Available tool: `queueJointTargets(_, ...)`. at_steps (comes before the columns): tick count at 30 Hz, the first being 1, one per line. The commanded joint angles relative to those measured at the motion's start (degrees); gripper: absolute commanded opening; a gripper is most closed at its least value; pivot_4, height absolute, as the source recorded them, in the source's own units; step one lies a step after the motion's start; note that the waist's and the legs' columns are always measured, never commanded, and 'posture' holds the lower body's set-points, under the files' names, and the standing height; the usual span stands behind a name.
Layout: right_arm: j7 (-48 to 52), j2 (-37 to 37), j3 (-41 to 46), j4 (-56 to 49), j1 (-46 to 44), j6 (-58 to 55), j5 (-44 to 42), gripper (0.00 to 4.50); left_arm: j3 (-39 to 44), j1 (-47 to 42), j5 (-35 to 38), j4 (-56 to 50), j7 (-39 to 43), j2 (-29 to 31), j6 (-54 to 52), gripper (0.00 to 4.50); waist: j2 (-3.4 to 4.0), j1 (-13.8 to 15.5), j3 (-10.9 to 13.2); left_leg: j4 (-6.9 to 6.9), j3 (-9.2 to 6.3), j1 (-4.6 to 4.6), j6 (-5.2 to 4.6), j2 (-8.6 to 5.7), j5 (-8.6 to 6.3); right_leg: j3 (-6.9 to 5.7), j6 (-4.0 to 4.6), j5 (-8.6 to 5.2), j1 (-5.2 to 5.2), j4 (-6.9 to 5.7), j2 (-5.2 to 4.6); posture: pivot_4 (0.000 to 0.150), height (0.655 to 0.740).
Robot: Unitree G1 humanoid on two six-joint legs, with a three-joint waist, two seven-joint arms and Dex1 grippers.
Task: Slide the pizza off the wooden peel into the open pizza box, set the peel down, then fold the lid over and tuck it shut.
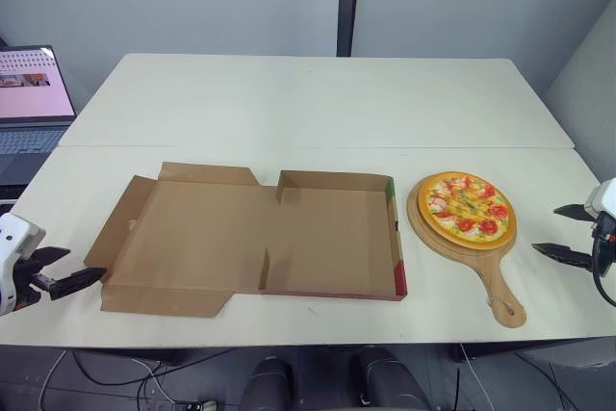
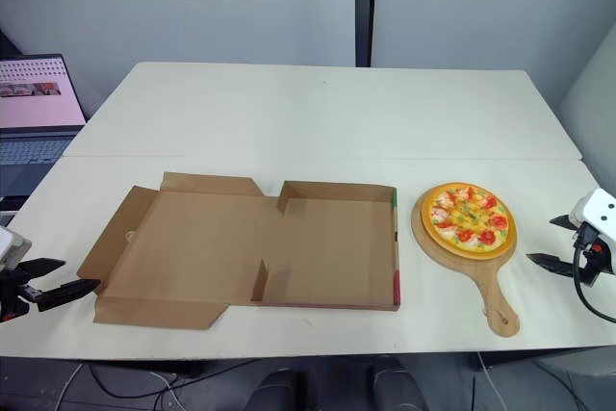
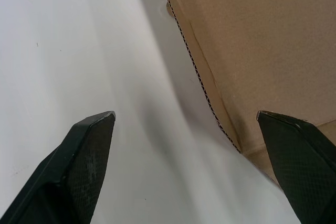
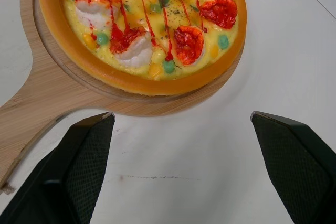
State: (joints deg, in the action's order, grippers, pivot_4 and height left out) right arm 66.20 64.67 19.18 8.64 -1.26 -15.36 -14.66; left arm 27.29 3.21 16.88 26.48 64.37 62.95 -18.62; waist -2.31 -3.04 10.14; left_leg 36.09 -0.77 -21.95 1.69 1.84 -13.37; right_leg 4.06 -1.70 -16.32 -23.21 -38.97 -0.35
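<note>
The pizza (image 1: 468, 207), topped with red and green bits, lies on the round wooden peel (image 1: 488, 278), whose handle points toward the table's near edge. To its left the brown pizza box (image 1: 332, 238) lies open, with its lid (image 1: 183, 233) folded flat out to the left. My right gripper (image 1: 547, 229) is open, low over the table just right of the peel; the right wrist view shows the pizza (image 4: 152, 24) and peel (image 4: 47, 95) just ahead of its fingers (image 4: 84, 161). My left gripper (image 1: 83, 265) is open beside the lid's left edge (image 3: 252, 51), holding nothing.
A white table (image 1: 308, 103) stretches far behind the box, with a seam running across it. An open laptop (image 1: 29, 103) stands off the far left corner. Grey wall panels close the back.
</note>
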Motion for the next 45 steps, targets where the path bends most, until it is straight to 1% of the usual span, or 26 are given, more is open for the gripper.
queueJointTargets(1,0.0,0.3,0.4,-1.1,-1.5,0.2,-0.5,4.47,2.9,0.9,0.8,-1.9,0.1,1.7,-0.2,4.50,0.00,0.0,0.0,0.00,0.00,0.00,0.00,0.00,0.00,0.00,0.00,0.00,0.00,0.00,0.00,0.150,0.7306)
queueJointTargets(4,0.1,0.2,-0.6,-0.7,-2.2,0.3,-0.2,4.47,4.1,2.6,0.7,-3.2,-0.5,1.5,-0.8,4.50,0.00,-0.2,0.0,0.00,0.01,0.00,0.00,0.03,0.00,0.01,0.00,0.00,0.00,0.00,-0.11,0.150,0.7306)
queueJointTargets(7,0.0,0.1,-1.0,-0.6,-2.5,0.0,-0.2,4.47,4.7,3.1,1.2,-3.6,0.6,1.2,-0.5,4.50,0.00,-0.2,0.0,0.00,-0.01,0.01,0.00,0.03,0.00,-0.01,0.01,0.00,0.00,0.00,-0.20,0.150,0.7306)
queueJointTargets(15,-0.6,-0.3,-1.1,-1.5,-2.5,-0.8,-0.6,4.47,7.1,2.1,5.5,-4.7,2.0,-0.4,-1.6,4.50,0.00,-0.1,0.0,0.00,0.00,0.00,0.00,-0.01,0.00,-0.02,0.00,0.00,0.00,-0.01,-0.20,0.150,0.7306)
queueJointTargets(18,-1.1,-0.7,-0.8,-1.9,-2.1,-0.6,-0.4,4.47,6.7,1.2,6.5,-4.0,2.3,-0.2,-2.5,4.50,0.00,-0.1,0.0,0.00,0.00,0.00,0.00,-0.01,0.00,-0.02,0.00,0.00,0.00,-0.01,-0.19,0.150,0.7306)
queueJointTargets(19,-1.6,-0.8,-0.7,-2.0,-2.0,-0.7,-0.2,4.47,6.4,0.9,7.5,-4.0,3.8,0.1,-3.7,4.50,0.00,-0.1,0.0,0.01,0.00,0.00,0.00,-0.01,0.00,-0.03,0.00,0.00,0.00,-0.01,-0.18,0.150,0.7306)
queueJointTargets(22,-3.1,-1.4,-0.1,-2.0,-2.1,-0.7,-0.3,4.47,6.0,-0.3,8.6,-4.5,4.9,0.0,-4.8,4.50,0.00,-0.1,0.0,0.00,0.01,0.00,0.00,-0.04,0.00,-0.03,0.00,0.00,0.00,-0.01,-0.15,0.150,0.7306)
queueJointTargets(25,-4.3,-2.1,1.2,-2.8,-1.8,-1.7,-1.2,4.47,5.6,-1.5,9.9,-7.2,4.9,-0.7,-6.1,4.50,0.00,-0.1,0.0,0.01,-0.01,0.00,0.00,-0.04,0.00,-0.04,0.00,0.00,0.00,-0.01,-0.12,0.150,0.7306)
queueJointTargets(29,-5.4,-3.4,3.3,-4.5,-0.9,-3.6,-2.6,4.47,3.8,-1.9,12.1,-14.8,5.6,-1.6,-8.4,4.50,0.00,-0.1,0.0,0.01,0.01,-0.01,0.00,-0.08,0.00,-0.01,-0.03,0.02,0.01,-0.01,-0.12,0.150,0.7306)
queueJointTargets(34,-6.5,-4.7,7.2,-11.5,3.0,-8.3,-5.3,4.47,0.4,-4.4,16.7,-27.4,4.9,-3.1,-13.9,4.50,0.00,0.1,0.0,0.03,-0.02,-0.05,0.00,-0.08,0.00,0.00,-0.07,0.04,0.02,-0.01,-0.10,0.150,0.7306)
queueJointTargets(37,-8.2,-6.4,11.2,-18.5,6.8,-13.5,-8.0,4.47,-3.7,-7.8,19.7,-34.0,4.2,-4.4,-17.3,4.50,0.00,0.3,0.0,0.03,-0.05,-0.07,0.00,-0.12,0.00,0.03,-0.10,0.05,0.03,-0.01,-0.06,0.150,0.7306)
queueJointTargets(39,-10.5,-8.3,13.5,-24.1,9.0,-17.9,-9.6,4.47,-7.6,-10.5,20.2,-37.4,4.4,-4.8,-18.0,4.50,0.02,0.4,0.0,0.04,-0.06,-0.08,0.00,-0.12,0.00,0.05,-0.13,0.06,0.04,0.00,-0.03,0.150,0.7306)
queueJointTargets(45,-17.4,-13.8,17.0,-41.0,17.3,-30.0,-13.6,4.47,-15.7,-18.7,22.3,-42.1,6.9,-5.7,-19.2,4.50,0.01,0.6,0.0,0.08,-0.15,-0.11,0.01,-0.16,0.01,0.03,-0.14,0.07,0.05,0.00,0.25,0.150,0.7306)
